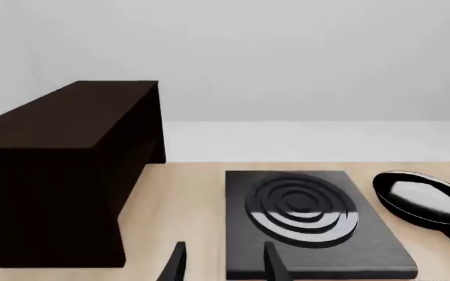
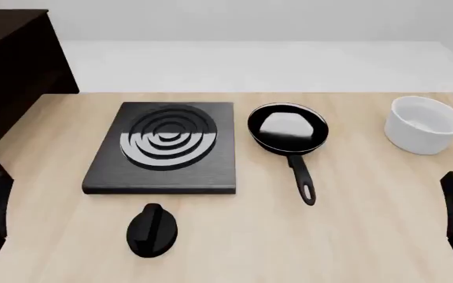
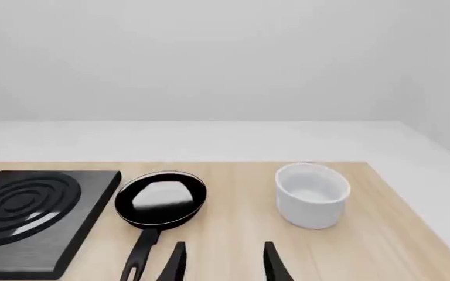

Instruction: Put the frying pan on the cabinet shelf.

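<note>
- The cabinet [image 2: 14, 76] is cut off by the front view's left edge; no shelf board shows.
- Each end effector's fingers [image 1: 272, 263] run off the wrist views.

A simulated kitchen mock-up: a pale wooden worktop [image 2: 353, 236] carries a black stove plate [image 2: 163, 147] with concentric rings, its knob [image 2: 153, 230], a frying pan [image 2: 288, 130] and a white bowl [image 2: 424, 124], amid blank grey-white surroundings.

One frying pan [image 2: 288, 128], one stove plate [image 2: 163, 147], one knob [image 2: 153, 230], one bowl [image 2: 424, 124], seemingly one cabinet [image 1: 61, 170].
</note>
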